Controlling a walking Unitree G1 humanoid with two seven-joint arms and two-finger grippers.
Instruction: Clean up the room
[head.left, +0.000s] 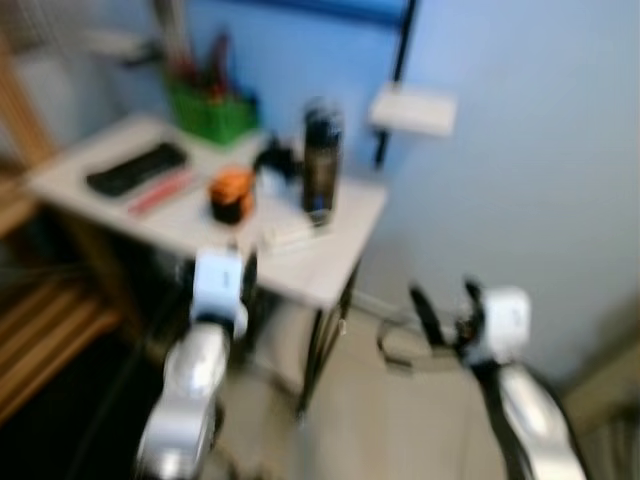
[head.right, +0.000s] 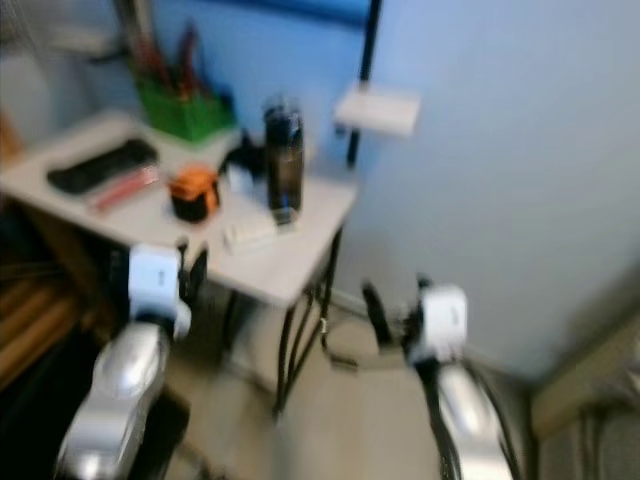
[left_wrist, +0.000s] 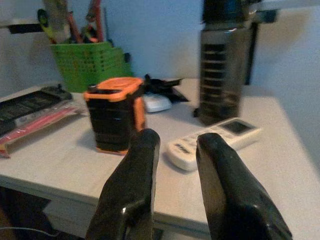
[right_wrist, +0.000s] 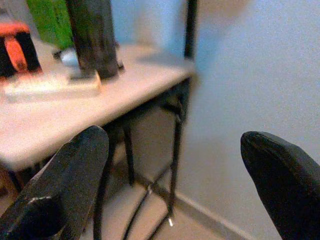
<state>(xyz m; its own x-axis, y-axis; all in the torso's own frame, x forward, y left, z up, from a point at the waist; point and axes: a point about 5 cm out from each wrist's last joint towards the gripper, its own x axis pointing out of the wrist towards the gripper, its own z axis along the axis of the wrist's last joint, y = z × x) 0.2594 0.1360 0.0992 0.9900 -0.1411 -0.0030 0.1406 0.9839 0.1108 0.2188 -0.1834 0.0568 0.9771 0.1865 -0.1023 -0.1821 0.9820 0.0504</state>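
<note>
Left gripper (left_wrist: 172, 150) hangs just short of the white table (left_wrist: 280, 165), fingers a narrow gap apart, holding nothing. Dead ahead of it lies the white remote control (left_wrist: 212, 142), flat near the table's front edge, screen end toward the dark bottle (left_wrist: 222, 70). Beside the remote stands the orange-and-black box (left_wrist: 115, 115); behind, a green basket (left_wrist: 90, 65) of tools. Right gripper (right_wrist: 170, 165) is spread wide and empty, off the table's corner by the blue wall (head.left: 520, 150).

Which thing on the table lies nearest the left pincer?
The white remote control, flat on the table just beyond the left pincer; the orange-and-black box and dark bottle stand farther back.
</note>
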